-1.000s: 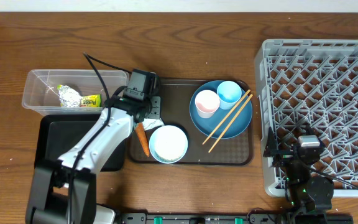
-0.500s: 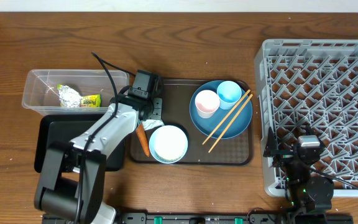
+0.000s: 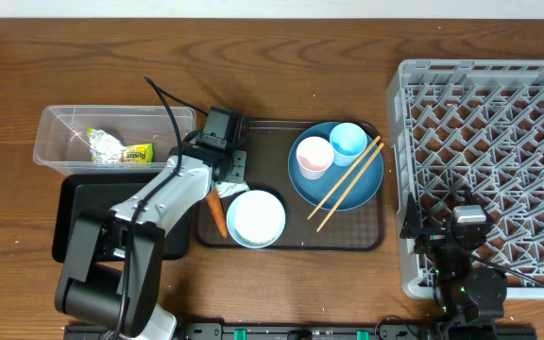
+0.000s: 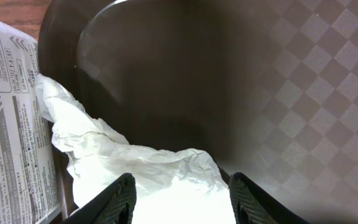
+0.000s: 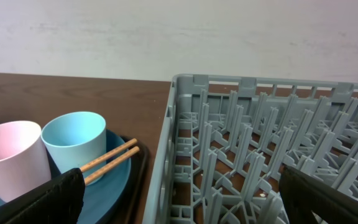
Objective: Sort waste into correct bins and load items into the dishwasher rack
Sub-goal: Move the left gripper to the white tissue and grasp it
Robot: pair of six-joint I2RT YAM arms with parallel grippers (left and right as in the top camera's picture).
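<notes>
Landmark is the dark brown serving tray (image 3: 272,142). My left gripper (image 4: 185,194) is low over the tray's left part, with the crumpled white tissue (image 4: 135,162) lying on the tray's checkered floor and running up between my two fingertips (image 4: 120,199). The jaws stand apart astride it, but I cannot tell whether they pinch the tissue or only straddle it. The small orange carrot (image 3: 218,212) lies on the tray's left edge, just beside my left arm. The pale white-blue bowl (image 3: 256,217) sits at the tray's front edge, left of the middle. The large round blue plate (image 3: 365,189) takes the tray's right half and carries the pink cup (image 3: 314,156), the light blue cup (image 3: 348,139) and the wooden chopsticks (image 3: 346,184), which lie slanted across it. Left of the tray at the back is the clear plastic tub (image 3: 59,132), with the foil ball (image 3: 105,144) and yellow-green wrapper (image 3: 140,152) inside. Left of the tray at the front is the black tray (image 3: 83,222), partly under my arm. Right of the tray is the grey dishwasher rack (image 3: 499,142). My right gripper (image 5: 182,196) is right of the tray by the rack's front-left corner, jaws spread wide with nothing between them.
</notes>
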